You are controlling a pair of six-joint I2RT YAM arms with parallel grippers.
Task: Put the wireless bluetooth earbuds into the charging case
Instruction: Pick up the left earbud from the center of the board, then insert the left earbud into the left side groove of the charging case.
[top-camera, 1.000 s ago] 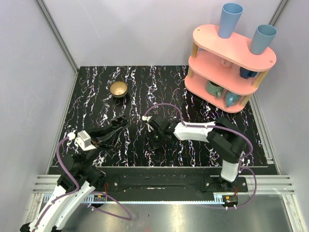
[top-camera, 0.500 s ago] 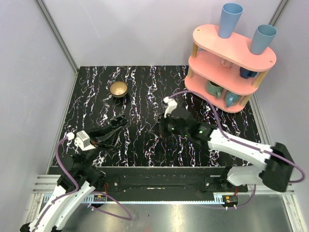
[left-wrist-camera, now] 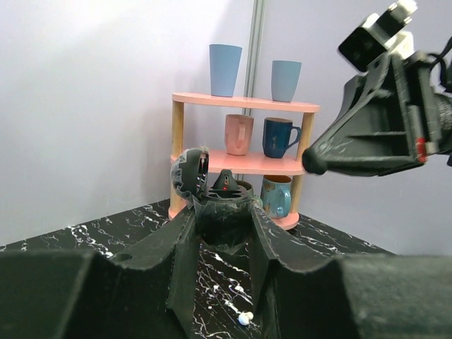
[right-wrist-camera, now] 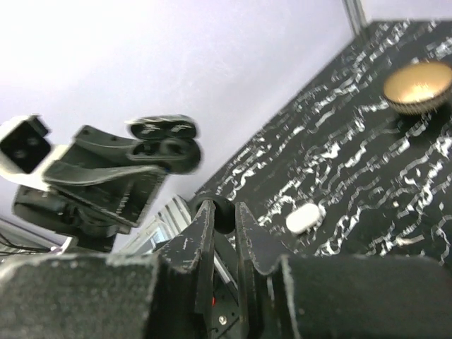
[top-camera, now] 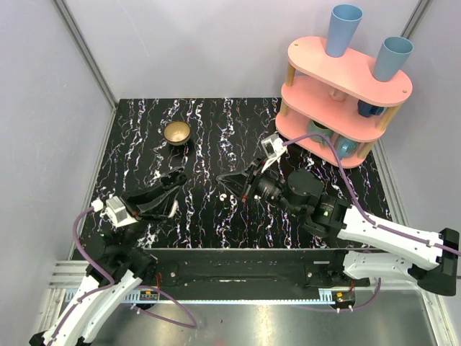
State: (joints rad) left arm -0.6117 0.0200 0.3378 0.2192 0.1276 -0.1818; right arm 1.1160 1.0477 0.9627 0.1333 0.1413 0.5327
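Our left tool (left-wrist-camera: 224,215) clamped a dark, rounded case (left-wrist-camera: 220,192), lid open. Whether the narrow-gapped right tool (right-wrist-camera: 222,209) gripped anything, we couldn't tell.

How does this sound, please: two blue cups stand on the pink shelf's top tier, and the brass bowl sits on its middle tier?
Not quite. The two blue cups do stand on the pink shelf's top tier, but the brass bowl sits on the black marbled table, well left of the shelf, not on its middle tier. The top external view shows this.
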